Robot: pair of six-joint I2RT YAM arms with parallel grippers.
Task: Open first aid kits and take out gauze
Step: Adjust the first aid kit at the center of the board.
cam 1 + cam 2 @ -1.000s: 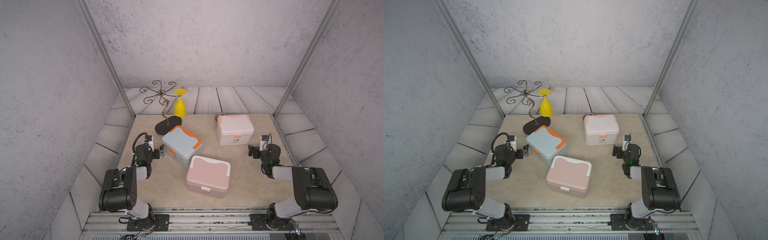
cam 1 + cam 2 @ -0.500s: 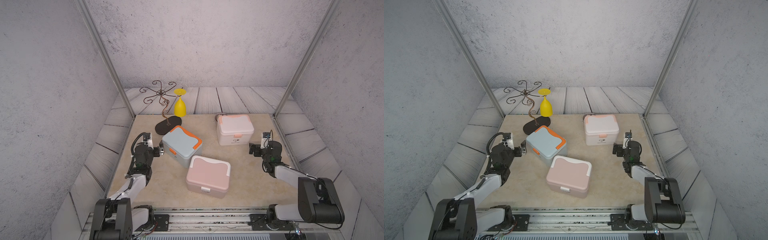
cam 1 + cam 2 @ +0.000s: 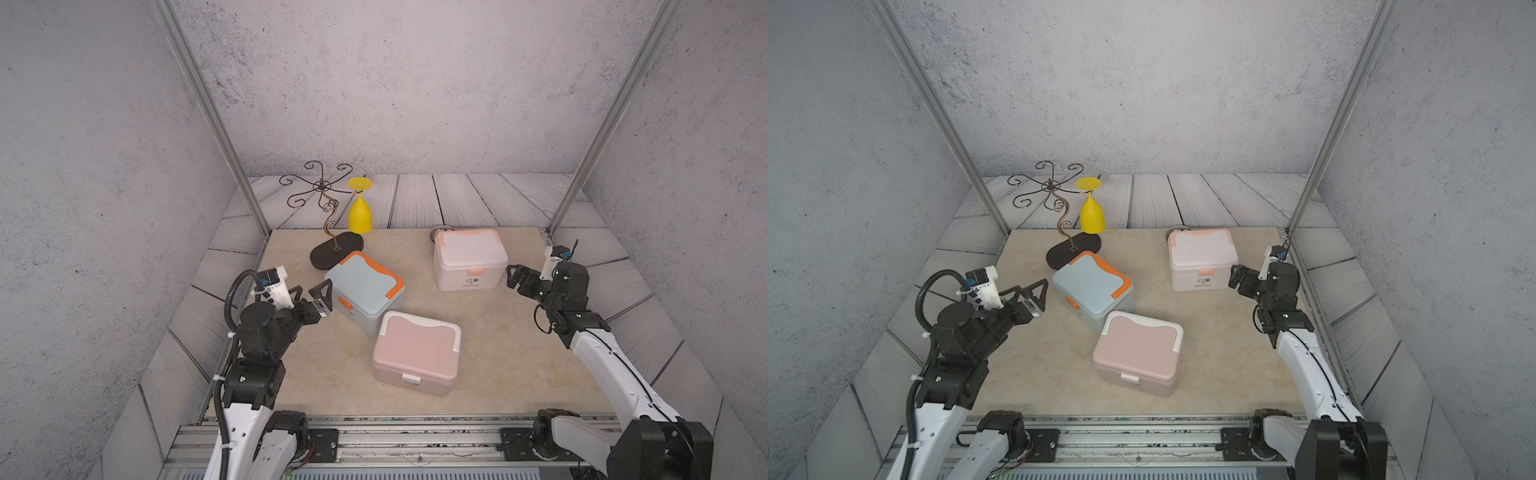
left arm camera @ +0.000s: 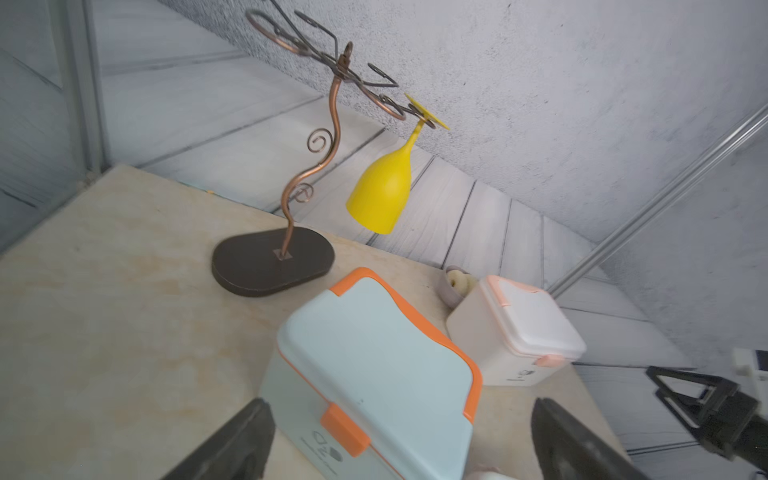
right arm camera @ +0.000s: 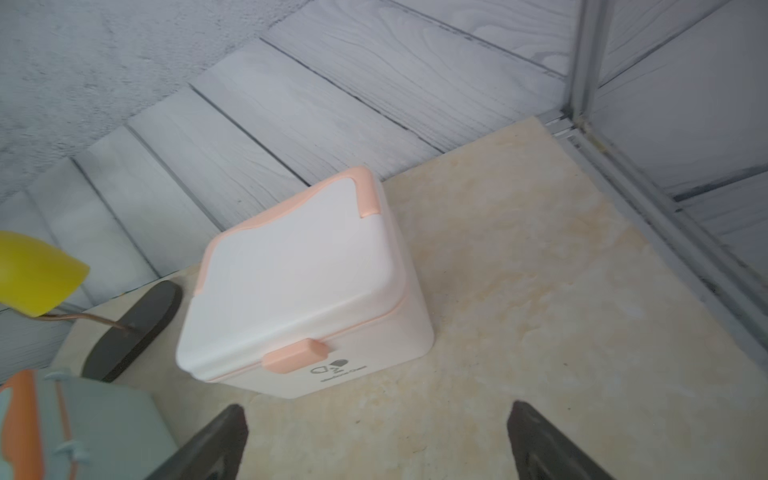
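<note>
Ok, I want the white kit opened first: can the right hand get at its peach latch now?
Probably yes. The right hand is open, close by the white kit, and the peach latch sits on the kit's front wall with only bare table between them.

Three first aid kits (image 3: 361,284), one yellow goblet (image 3: 360,214), one stand (image 3: 336,257)

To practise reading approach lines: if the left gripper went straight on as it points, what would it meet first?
Most likely the grey-blue kit, near its orange latch; nothing lies between it and the left gripper.
</note>
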